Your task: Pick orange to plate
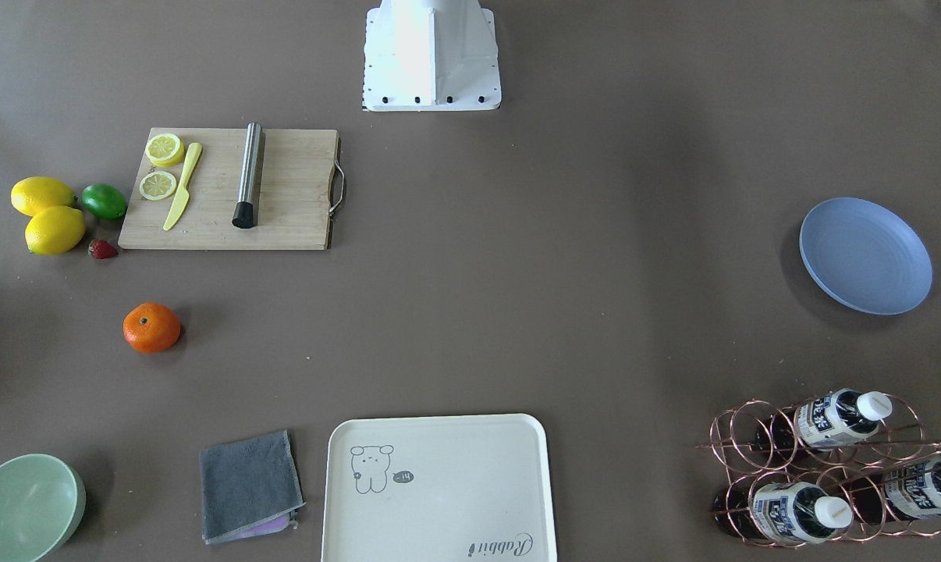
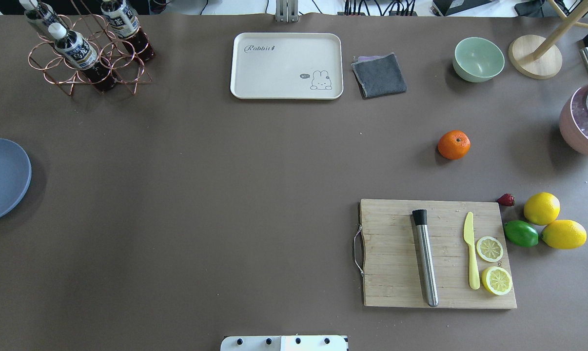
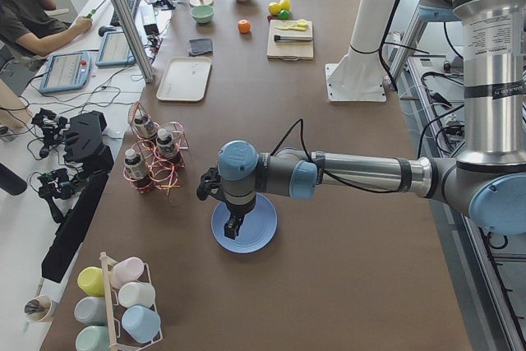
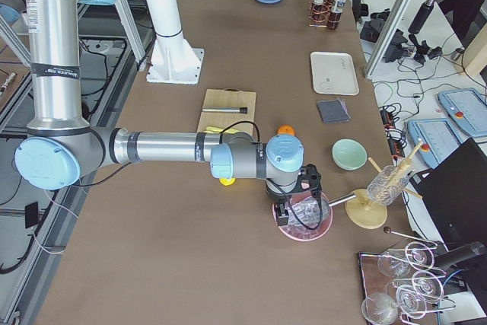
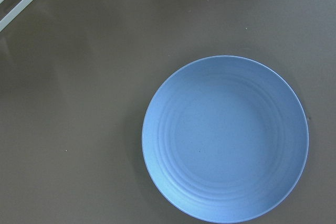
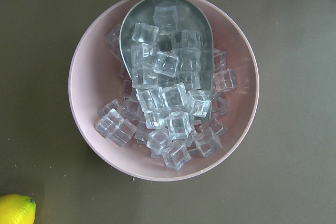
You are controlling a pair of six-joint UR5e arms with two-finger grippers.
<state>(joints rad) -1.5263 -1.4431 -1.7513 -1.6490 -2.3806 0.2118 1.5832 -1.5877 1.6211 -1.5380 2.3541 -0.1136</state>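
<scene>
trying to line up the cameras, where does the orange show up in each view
Front-facing: orange at left, below the cutting board.
Overhead: right of centre, above the board.
Exterior left: far end, near top, left of the board.
Exterior right: centre, right of the board, partly hidden.
Left wrist: not in it.
Right wrist: not in it.
Shared landmark: the cutting board, in all four fixed views.

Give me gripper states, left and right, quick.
Left gripper: cannot tell; seen only from the side, above the plate.
Right gripper: cannot tell; seen only from the side, above the pink bowl.
</scene>
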